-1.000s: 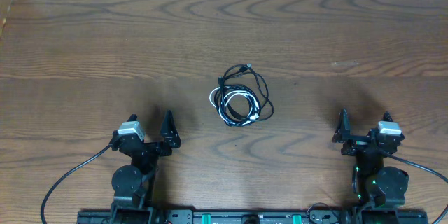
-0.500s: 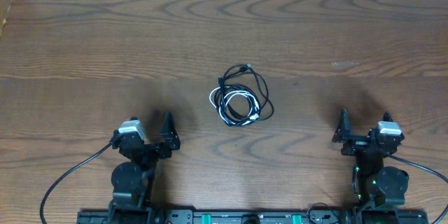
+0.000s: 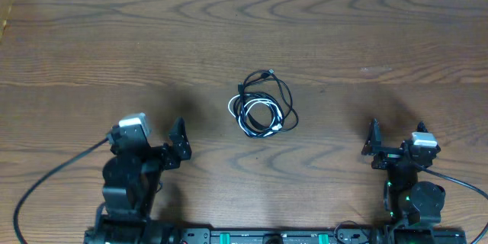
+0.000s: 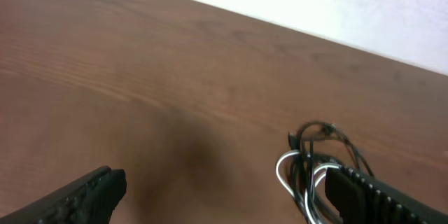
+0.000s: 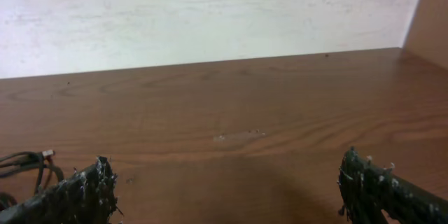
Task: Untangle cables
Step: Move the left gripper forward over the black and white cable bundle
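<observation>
The cables (image 3: 263,107) lie in one tangled coil at the middle of the table: thin black loops with a white cord wound through them, and a small plug at the top. In the left wrist view the cables (image 4: 315,161) show ahead on the right, partly behind the right finger. My left gripper (image 3: 164,146) (image 4: 224,182) stands open and empty, left of and nearer than the coil. Far to the coil's right, my right gripper (image 3: 393,149) (image 5: 225,164) is open and empty too. Only a black loop of the cables (image 5: 28,164) shows at that view's left edge.
The wooden table (image 3: 381,30) ends at a white wall along the far side. A raised wooden edge (image 3: 8,4) stands at the far left corner. A black cable (image 3: 46,191) trails from the left arm's wrist.
The left arm has risen and turned a little, its gripper still open. The right arm and the cables have not moved.
</observation>
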Controlling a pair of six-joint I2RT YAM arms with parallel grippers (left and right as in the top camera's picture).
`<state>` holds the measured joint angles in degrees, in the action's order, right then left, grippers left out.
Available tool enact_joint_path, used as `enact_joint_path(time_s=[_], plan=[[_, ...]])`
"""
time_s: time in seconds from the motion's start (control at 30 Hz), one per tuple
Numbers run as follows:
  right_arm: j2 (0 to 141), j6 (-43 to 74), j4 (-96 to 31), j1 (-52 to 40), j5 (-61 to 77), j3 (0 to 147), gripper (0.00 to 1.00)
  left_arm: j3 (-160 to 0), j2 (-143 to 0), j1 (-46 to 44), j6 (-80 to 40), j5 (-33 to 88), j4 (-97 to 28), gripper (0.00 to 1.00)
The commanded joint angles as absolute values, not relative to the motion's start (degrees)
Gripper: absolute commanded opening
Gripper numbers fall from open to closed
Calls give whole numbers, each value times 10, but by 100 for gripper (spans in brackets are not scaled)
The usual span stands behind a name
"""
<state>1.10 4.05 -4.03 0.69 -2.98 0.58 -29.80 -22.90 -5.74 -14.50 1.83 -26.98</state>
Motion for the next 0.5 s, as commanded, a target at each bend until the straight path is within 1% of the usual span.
enact_joint_path(time_s=[0.0, 0.27, 0.4, 0.47], plan=[[12, 36, -40, 12, -29, 3, 99, -359, -278, -58, -134, 44, -301, 97], [12, 36, -40, 12, -29, 3, 99, -477, -397, -58, -134, 67, -423, 97], [12, 36, -40, 12, -29, 3, 99, -481, -426, -58, -134, 168, -421, 97], [12, 36, -40, 12, -28, 3, 99, -481, -436, -58, -135, 192, -428, 97]])
